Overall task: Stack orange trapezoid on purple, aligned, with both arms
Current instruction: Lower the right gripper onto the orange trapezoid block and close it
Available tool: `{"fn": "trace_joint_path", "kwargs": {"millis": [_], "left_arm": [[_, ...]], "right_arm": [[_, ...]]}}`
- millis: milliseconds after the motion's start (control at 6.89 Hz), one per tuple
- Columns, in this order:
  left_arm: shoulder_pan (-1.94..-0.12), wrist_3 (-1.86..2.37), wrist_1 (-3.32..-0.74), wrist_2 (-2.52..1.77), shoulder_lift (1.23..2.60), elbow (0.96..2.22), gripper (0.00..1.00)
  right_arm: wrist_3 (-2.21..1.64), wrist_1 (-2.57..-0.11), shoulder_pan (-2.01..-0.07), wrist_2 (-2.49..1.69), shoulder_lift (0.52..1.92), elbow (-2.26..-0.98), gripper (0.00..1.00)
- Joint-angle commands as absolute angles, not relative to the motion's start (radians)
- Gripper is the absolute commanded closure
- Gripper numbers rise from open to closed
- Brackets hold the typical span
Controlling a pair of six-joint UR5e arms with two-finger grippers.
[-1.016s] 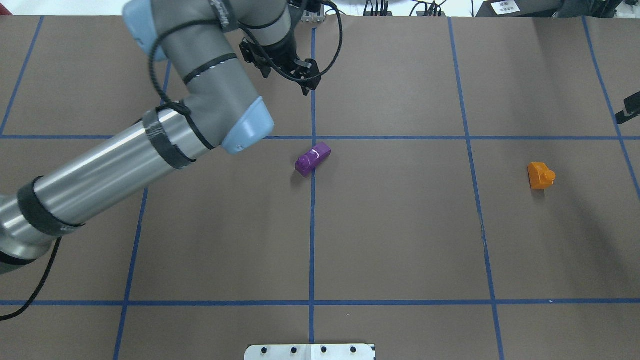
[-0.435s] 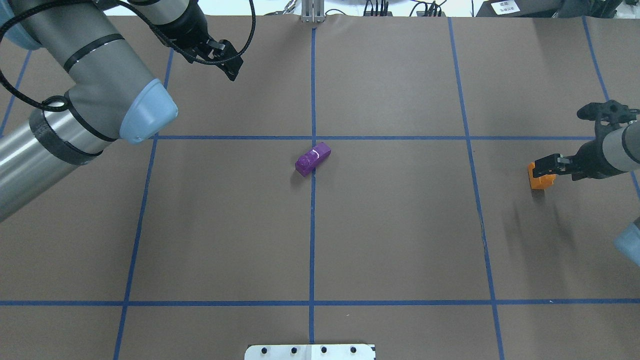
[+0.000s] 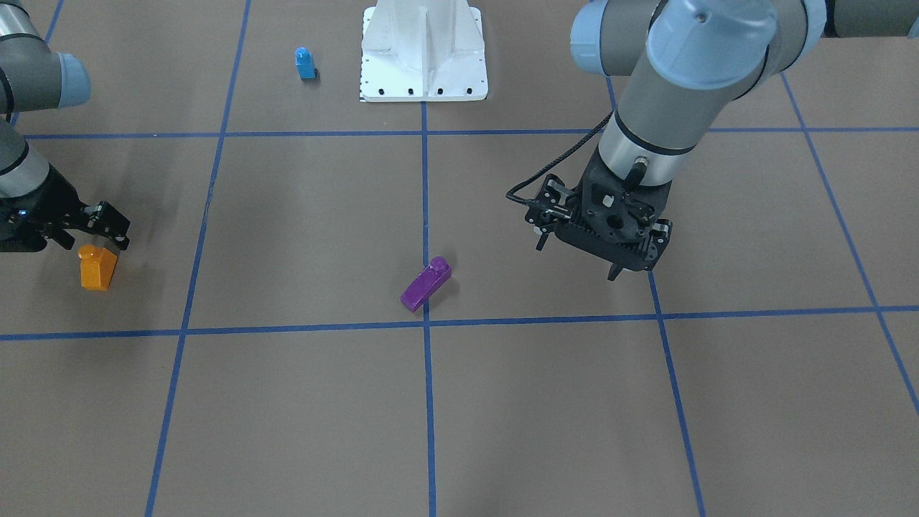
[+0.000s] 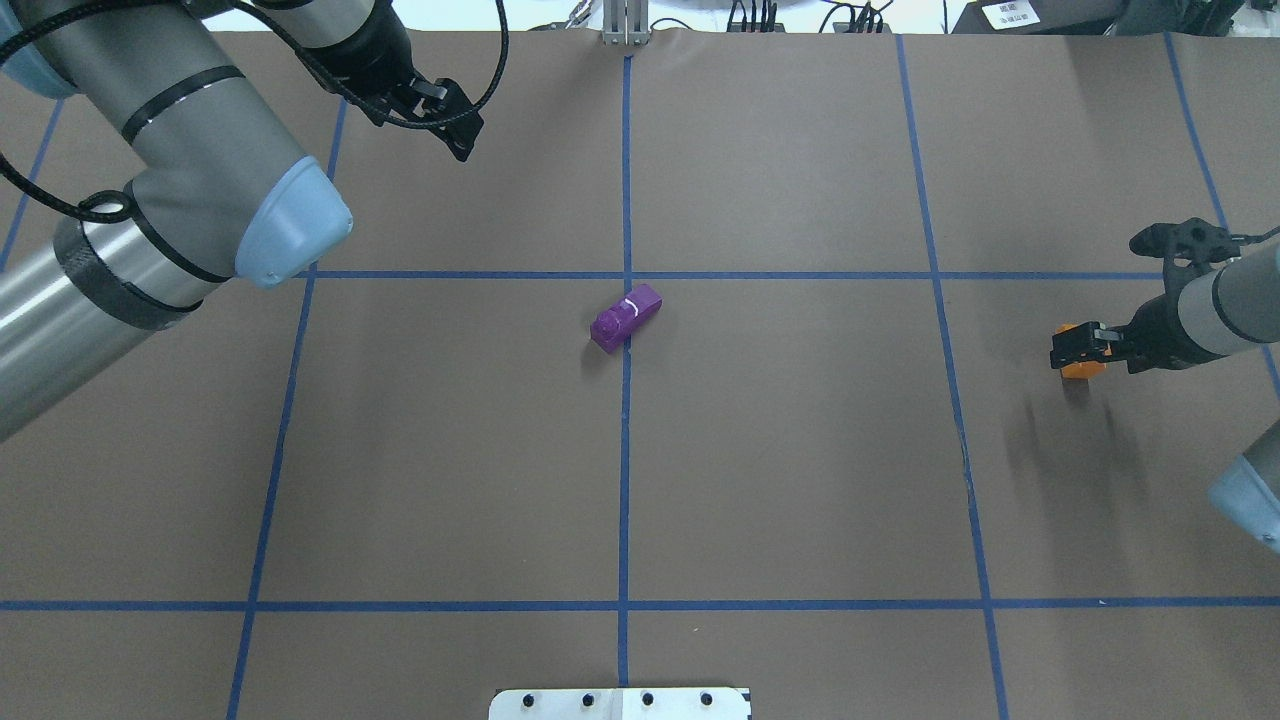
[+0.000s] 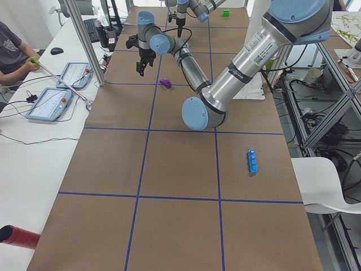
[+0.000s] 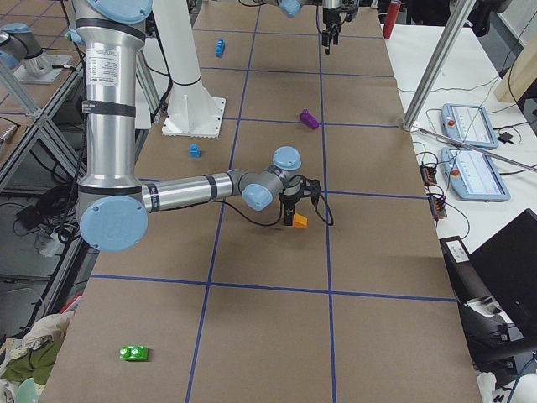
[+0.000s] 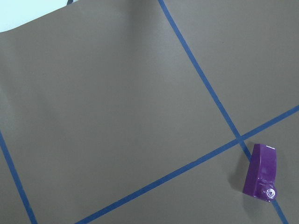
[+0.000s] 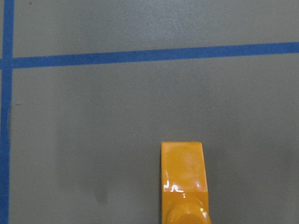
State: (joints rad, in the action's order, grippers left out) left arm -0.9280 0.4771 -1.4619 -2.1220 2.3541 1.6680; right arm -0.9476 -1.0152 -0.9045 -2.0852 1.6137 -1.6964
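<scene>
Now | 1 orange trapezoid point(image 3: 97, 267) | 1 purple point(image 4: 626, 318) | left hand point(image 3: 576, 260): fingers apart, empty | right hand point(image 4: 1072, 348): over trapezoid, grip untellable

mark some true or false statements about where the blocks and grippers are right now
1. The purple block sits on a blue tape line. True.
2. The orange block is stacked on the purple block. False: the two are far apart, each alone.
3. The left gripper holds the purple block. False: it hangs well apart from the block and holds nothing.
4. The right gripper is at the orange block. True.
5. A small blue block stands near the white base. True.
</scene>
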Motion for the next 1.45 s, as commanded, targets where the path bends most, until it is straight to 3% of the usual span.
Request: {"fn": "trace_joint_path", "kwargs": {"millis": [0, 145, 290, 435, 1306], "left_arm": [[-0.928, 0.477, -1.456, -2.123, 2.355, 1.669, 0.00], [-0.927, 0.477, -1.456, -2.122, 2.355, 1.670, 0.00], [-0.927, 0.477, -1.456, -2.121, 2.355, 1.671, 0.00], [-0.927, 0.477, -1.456, -2.121, 2.355, 1.671, 0.00], [-0.923, 0.479, -1.456, -2.121, 2.355, 1.674, 0.00]], "right_arm": [[-0.936, -1.015, -0.904, -2.091, 1.588, -1.657, 0.00], [-0.908, -1.017, -0.905, -2.094, 1.588, -1.648, 0.03], [-0.904, -1.017, -0.905, -2.094, 1.589, -1.643, 0.27], [-0.902, -1.019, -0.905, -2.095, 1.589, -1.643, 0.43], [-0.861, -1.031, -0.953, -2.105, 1.565, -1.620, 0.43]]}}
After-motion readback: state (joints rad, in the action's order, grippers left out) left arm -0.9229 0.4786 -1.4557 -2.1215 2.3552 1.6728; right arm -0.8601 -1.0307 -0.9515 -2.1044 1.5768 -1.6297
